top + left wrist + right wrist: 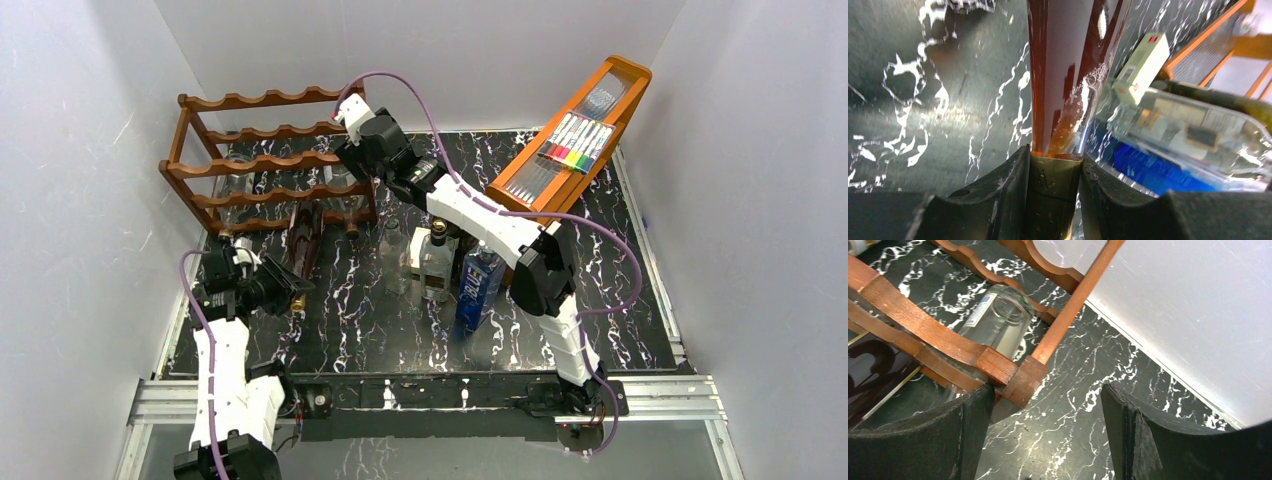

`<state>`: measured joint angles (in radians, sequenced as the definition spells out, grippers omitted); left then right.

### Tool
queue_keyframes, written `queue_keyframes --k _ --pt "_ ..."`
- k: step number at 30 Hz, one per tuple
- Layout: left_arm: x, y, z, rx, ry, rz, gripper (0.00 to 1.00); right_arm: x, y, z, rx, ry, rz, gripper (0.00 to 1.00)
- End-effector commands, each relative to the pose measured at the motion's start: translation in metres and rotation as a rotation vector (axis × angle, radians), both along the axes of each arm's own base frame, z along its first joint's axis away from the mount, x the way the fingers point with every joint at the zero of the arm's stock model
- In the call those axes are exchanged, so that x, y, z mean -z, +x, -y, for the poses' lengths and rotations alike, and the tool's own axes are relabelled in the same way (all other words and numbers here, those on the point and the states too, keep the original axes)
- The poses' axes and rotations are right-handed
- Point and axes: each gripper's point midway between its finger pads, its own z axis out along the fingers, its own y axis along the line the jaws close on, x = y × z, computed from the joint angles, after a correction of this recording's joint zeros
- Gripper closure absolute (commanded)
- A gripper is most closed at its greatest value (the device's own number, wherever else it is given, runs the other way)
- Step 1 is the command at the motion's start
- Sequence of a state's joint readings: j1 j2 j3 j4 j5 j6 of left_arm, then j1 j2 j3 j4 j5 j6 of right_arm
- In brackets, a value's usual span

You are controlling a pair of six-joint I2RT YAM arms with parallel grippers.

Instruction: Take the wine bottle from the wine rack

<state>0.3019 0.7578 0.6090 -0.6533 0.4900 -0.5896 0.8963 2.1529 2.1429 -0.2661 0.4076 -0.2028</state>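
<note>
The dark reddish-brown wine rack (262, 160) stands at the back left. A dark wine bottle (305, 240) lies slanted at its lower front rail, neck pointing toward me. My left gripper (287, 291) is shut on the bottle's gold foil neck. In the left wrist view the fingers (998, 190) clamp the foil (1053, 185) below the amber-red bottle (1068, 75). My right gripper (350, 160) is open at the rack's right end. In the right wrist view its left finger (948, 440) is beside the rack's corner post (1023, 382), and the post is between the jaws (1045, 400).
A clear bottle (998, 320) lies in the rack's lower tier. Two clear bottles (432, 262) and a blue bottle (478, 285) stand mid-table beside the right arm. A slanted orange tray stand with markers (575, 135) is at the back right. White walls enclose the table.
</note>
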Motion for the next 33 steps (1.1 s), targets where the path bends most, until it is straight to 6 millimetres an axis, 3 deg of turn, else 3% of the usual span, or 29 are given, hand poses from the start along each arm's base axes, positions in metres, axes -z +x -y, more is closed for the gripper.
queue_keyframes --k 1,5,12,17,21,27,33 --pt "0.011 -0.040 -0.005 -0.035 0.062 -0.203 1.00 -0.061 0.048 0.063 0.224 0.060 0.158 0.12" --pt "0.005 -0.042 -0.007 -0.020 0.098 -0.212 1.00 -0.065 0.046 0.059 0.192 0.064 0.164 0.11" --pt "-0.035 -0.031 -0.024 -0.024 0.220 -0.182 1.00 -0.063 0.037 0.047 0.112 0.067 0.145 0.09" --pt "-0.063 -0.019 -0.027 0.021 0.285 -0.138 1.00 -0.072 0.020 0.031 0.031 0.057 0.167 0.03" --pt "-0.078 -0.007 -0.019 0.096 0.290 -0.093 1.00 -0.081 0.006 0.021 -0.031 0.045 0.186 0.02" --pt "-0.114 0.011 -0.005 0.134 0.278 -0.035 1.00 -0.110 -0.017 0.019 -0.079 0.084 0.202 0.02" --pt "-0.140 0.028 0.027 0.079 0.045 0.003 1.00 -0.121 -0.044 0.014 -0.147 0.139 0.181 0.02"
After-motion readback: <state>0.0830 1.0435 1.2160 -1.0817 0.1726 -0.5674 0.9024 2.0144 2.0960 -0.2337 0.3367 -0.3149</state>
